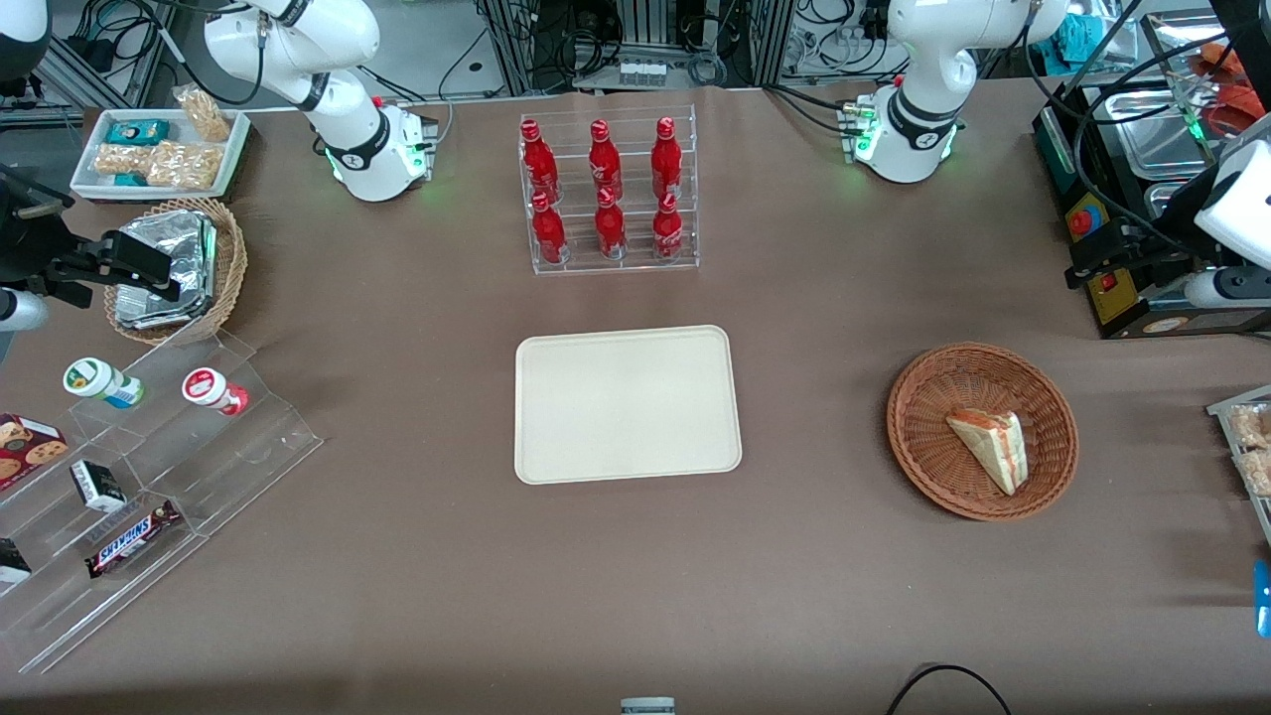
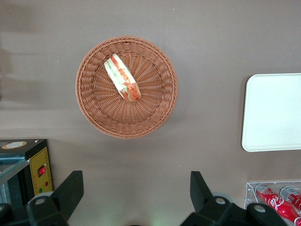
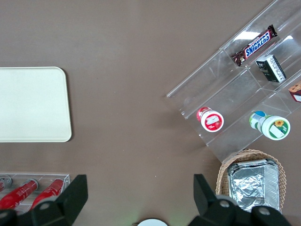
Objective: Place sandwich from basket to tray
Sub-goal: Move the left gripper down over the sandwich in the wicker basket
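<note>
Over toward the working arm's end of the table sits the basket, a wide, shallow round of reddish-brown wicker with a tight woven pattern. Lying in it is the sandwich, a small triangular wedge of pale bread with red-orange and green layers along the cut edge. Mid-table on the brown cloth is the tray, flat, cream-beige, rounded corners, low rim, plain smooth surface, nothing on it. It's well apart from the basket. Farther from the front camera than the tray stands a clear acrylic rack of red bottles. The gripper hangs high above the table beside the basket, fingers spread wide and holding nothing.
</note>
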